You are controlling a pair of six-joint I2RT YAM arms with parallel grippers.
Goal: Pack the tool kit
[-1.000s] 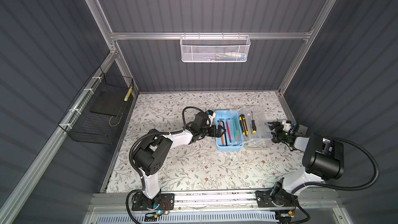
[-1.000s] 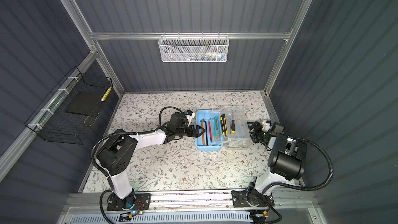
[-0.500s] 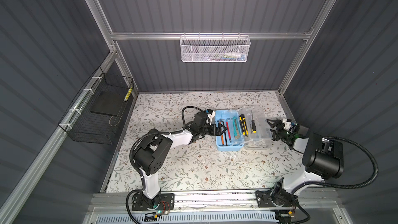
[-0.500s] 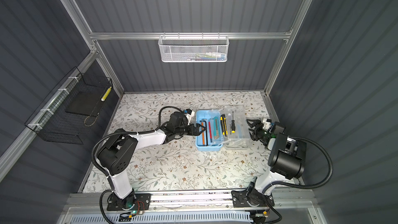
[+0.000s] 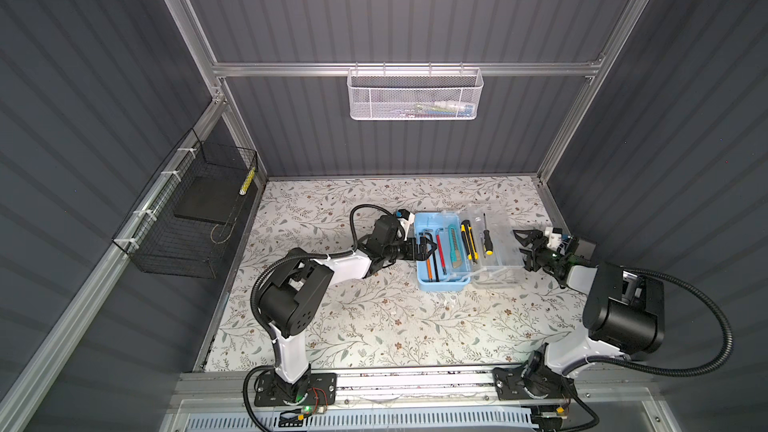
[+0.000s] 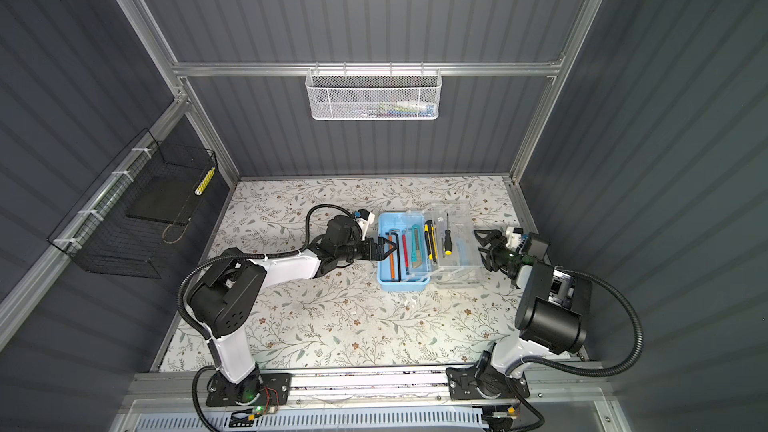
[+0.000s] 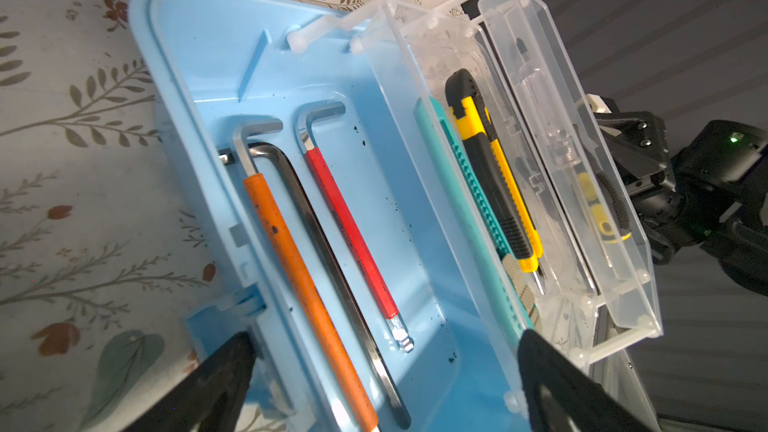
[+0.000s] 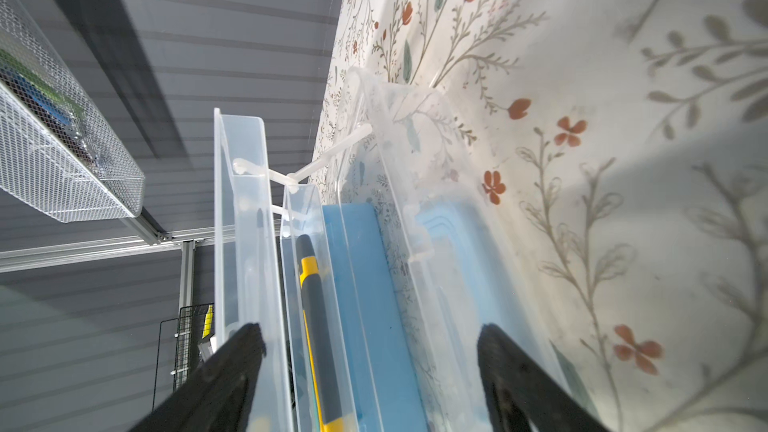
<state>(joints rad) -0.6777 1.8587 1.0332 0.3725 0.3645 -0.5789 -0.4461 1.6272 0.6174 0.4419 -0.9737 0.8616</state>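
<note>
In both top views we see the tool kit (image 5: 440,284) lying open on the flowered table (image 5: 374,326), toward two o'clock from its middle. Its blue base holds three hex keys (image 5: 434,255). The clear trays (image 5: 500,261), fanned out on the kit's three o'clock side, carry a teal knife (image 5: 455,248), a yellow knife (image 5: 468,243) and a screwdriver (image 5: 486,239).

The left gripper (image 5: 428,249) reaches over the base's rim from nine o'clock with its jaws spread and nothing between them. The right gripper (image 5: 521,250) faces the trays' outer edge from three o'clock, jaws also apart.

A white basket (image 5: 415,95) hangs at twelve o'clock, its contents too blurred to name. A black basket (image 5: 187,218) at nine o'clock holds a dark slab and a yellow stick.

From the left wrist we see an orange-handled key (image 7: 299,276), a black key (image 7: 332,276) and a red-handled key (image 7: 353,234) side by side on the base floor. One finger (image 7: 224,384) sits outside the blue wall and the other over the inside.

From the right wrist, the spread fingers (image 8: 519,384) straddle the upright clear tray walls. We cannot tell whether they touch them.
</note>
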